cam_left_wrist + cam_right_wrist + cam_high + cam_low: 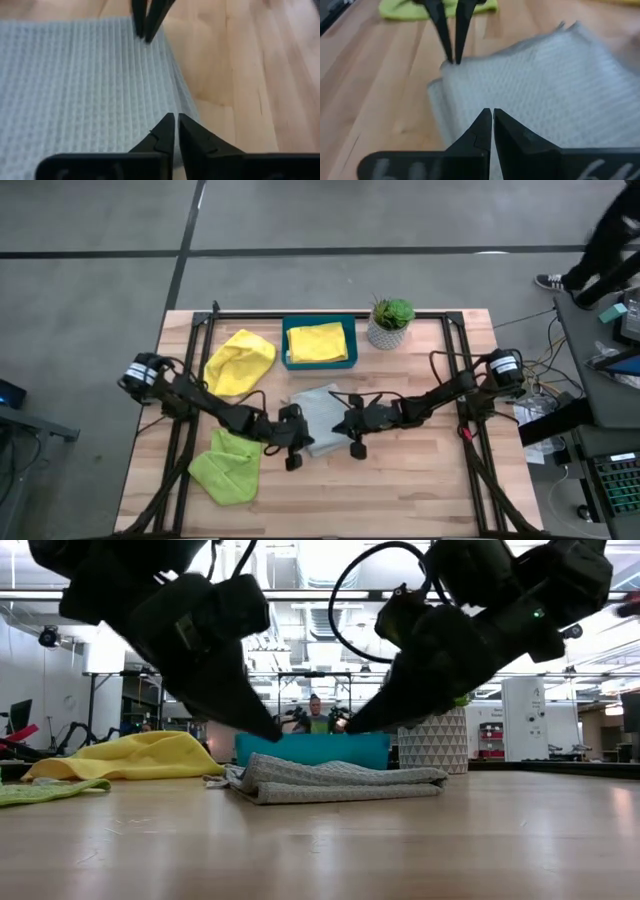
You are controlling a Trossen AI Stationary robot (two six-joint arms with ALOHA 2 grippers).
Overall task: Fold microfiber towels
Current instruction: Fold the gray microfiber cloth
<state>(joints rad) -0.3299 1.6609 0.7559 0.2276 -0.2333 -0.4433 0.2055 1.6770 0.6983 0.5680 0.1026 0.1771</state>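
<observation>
A pale grey-blue microfiber towel (322, 405) lies folded in several layers at the table's middle (340, 780). My left gripper (303, 423) is shut and points slanting down over the towel's left edge (176, 116). My right gripper (337, 423) is shut and slants down over its right part (491, 111). In the low view both tips (277, 736) (350, 728) hang a little above the cloth. A lime green towel (228, 465) lies crumpled at the near left. One yellow towel (240, 360) lies at the far left, and another (318, 342) lies folded in the teal tray (284, 345).
A potted plant (390, 323) in a white patterned pot stands at the far edge, right of the tray. Black frame rails (185, 410) run along the table's left and right sides. Bare wood (420, 480) lies near the front and right.
</observation>
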